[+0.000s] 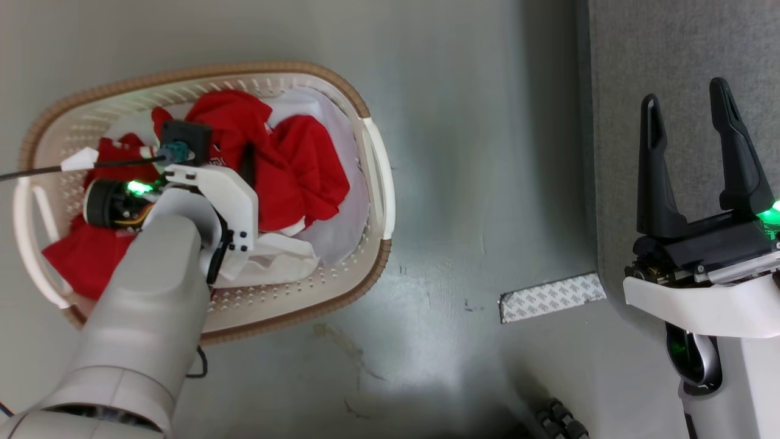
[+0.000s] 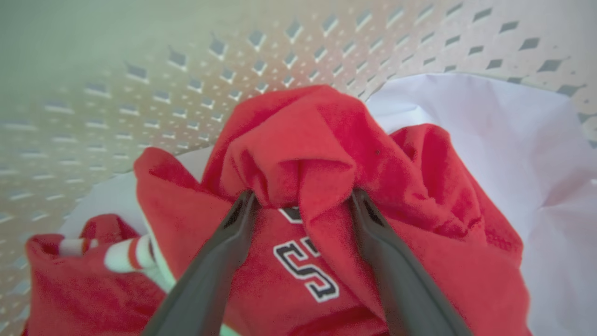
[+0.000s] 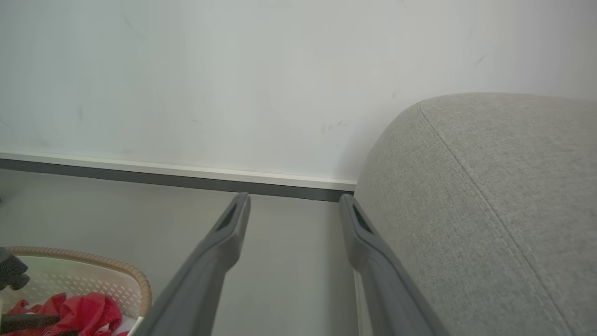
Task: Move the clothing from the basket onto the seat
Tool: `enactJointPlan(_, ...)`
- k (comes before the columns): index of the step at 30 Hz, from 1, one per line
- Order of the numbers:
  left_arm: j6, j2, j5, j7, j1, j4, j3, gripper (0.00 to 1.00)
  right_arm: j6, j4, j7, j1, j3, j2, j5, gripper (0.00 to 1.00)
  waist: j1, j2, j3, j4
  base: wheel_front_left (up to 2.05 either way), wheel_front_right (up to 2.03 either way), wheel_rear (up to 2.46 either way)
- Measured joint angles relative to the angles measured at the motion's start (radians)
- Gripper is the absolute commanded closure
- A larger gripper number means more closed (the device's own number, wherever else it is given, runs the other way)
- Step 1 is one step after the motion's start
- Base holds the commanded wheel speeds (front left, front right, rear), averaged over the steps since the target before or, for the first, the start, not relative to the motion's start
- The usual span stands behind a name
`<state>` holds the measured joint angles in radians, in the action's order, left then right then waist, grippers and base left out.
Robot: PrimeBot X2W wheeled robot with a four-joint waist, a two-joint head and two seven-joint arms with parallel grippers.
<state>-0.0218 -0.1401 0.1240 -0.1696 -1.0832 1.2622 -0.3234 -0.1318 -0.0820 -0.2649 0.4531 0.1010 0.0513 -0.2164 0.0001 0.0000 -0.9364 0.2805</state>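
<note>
The basket (image 1: pixel 256 66) stands on the floor at the left, with the red clothing (image 1: pixel 298 171) heaped inside on a white liner sheet (image 1: pixel 341 225). My left arm (image 1: pixel 183 207) reaches down into it. In the left wrist view my left gripper (image 2: pixel 302 198) is open, its fingers (image 2: pixel 233 233) straddling a raised fold of the clothing (image 2: pixel 298 140) above a white printed number (image 2: pixel 305 266). My right gripper (image 1: pixel 685 94) is open and empty, hanging by the edge of the grey seat (image 1: pixel 670 49). The right wrist view shows that gripper (image 3: pixel 295 199), the seat (image 3: pixel 489 210) and the basket (image 3: pixel 135 275).
A patch of patterned tape (image 1: pixel 551 297) lies on the grey floor between basket and seat. A wall with a dark skirting strip (image 3: pixel 186 179) runs behind. A thin black cable (image 1: pixel 30 174) crosses the basket's left rim. The liner (image 2: pixel 489 130) leaves much of the perforated wall bare.
</note>
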Motion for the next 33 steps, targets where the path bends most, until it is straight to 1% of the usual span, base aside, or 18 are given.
enactJointPlan(1, -0.008, -0.002, 0.0, -0.006, -0.005, 0.001, -0.003, 0.0, 0.0, -0.002, 0.0, 0.001, 0.001, 0.0, -0.004, 0.0, 0.0, 0.0, -0.01, 0.004, 0.0, 0.0, 0.0)
enactJointPlan(2, -0.009, -0.004, 0.0, -0.01, -0.007, 0.002, -0.005, 0.61, 0.0, -0.004, 0.0, 0.001, 0.0, 0.0, -0.004, 0.0, 0.0, 0.0, -0.02, 0.007, 0.0, 0.0, 0.0)
enactJointPlan(3, -0.017, -0.006, 0.0, -0.017, -0.01, 0.003, -0.008, 1.0, 0.0, -0.005, 0.0, 0.001, -0.001, 0.0, -0.004, 0.0, -0.0001, 0.0, -0.028, 0.01, 0.0, 0.0, 0.0)
enactJointPlan(7, -0.041, -0.005, 0.001, -0.04, -0.016, 0.007, -0.015, 1.0, 0.0, -0.002, 0.0, 0.0, -0.005, 0.0, -0.003, 0.0, 0.0, 0.0, -0.045, 0.007, 0.0, 0.0, 0.0)
enactJointPlan(10, -0.059, 0.012, 0.024, -0.067, -0.013, -0.004, -0.007, 1.0, 0.0, 0.011, 0.0, 0.0, -0.011, -0.001, 0.005, 0.0, 0.0, 0.0, -0.034, -0.011, 0.0, 0.0, 0.0)
enactJointPlan(14, -0.084, 0.029, 0.037, -0.087, 0.018, -0.039, -0.007, 1.0, 0.0, 0.024, 0.0, 0.0, -0.019, -0.001, 0.024, 0.0, -0.0001, 0.0, 0.003, -0.039, 0.0, 0.0, 0.0)
enactJointPlan(16, -0.092, 0.037, 0.063, -0.09, 0.046, -0.063, -0.003, 1.0, 0.0, 0.033, 0.0, -0.001, -0.023, -0.001, 0.03, 0.0, -0.0001, 0.0, 0.029, -0.052, 0.0, 0.0, 0.0)
enactJointPlan(18, -0.096, 0.043, 0.074, -0.092, 0.081, -0.116, -0.003, 1.0, 0.0, 0.046, 0.0, -0.007, -0.028, -0.001, 0.035, 0.0, -0.0001, 0.0, 0.06, -0.068, 0.0, 0.0, 0.0)
enactJointPlan(24, -0.105, 0.073, 0.132, -0.095, 0.249, -0.269, -0.013, 1.0, 0.0, 0.104, 0.0, -0.078, -0.056, -0.002, 0.06, 0.0, -0.0001, 0.0, 0.19, -0.116, 0.0, 0.0, 0.0)
enactJointPlan(28, -0.106, 0.079, 0.156, -0.095, 0.36, -0.361, -0.043, 1.0, 0.0, 0.134, 0.0, -0.142, -0.08, -0.002, 0.066, 0.0, -0.0002, 0.0, 0.302, -0.144, 0.0, 0.0, 0.0)
enactJointPlan(33, -0.107, 0.083, 0.194, -0.095, 0.494, -0.495, -0.053, 1.0, 0.0, 0.167, 0.0, -0.234, -0.101, -0.002, 0.08, 0.0, -0.0005, 0.0, 0.455, -0.175, 0.0, 0.0, 0.0)
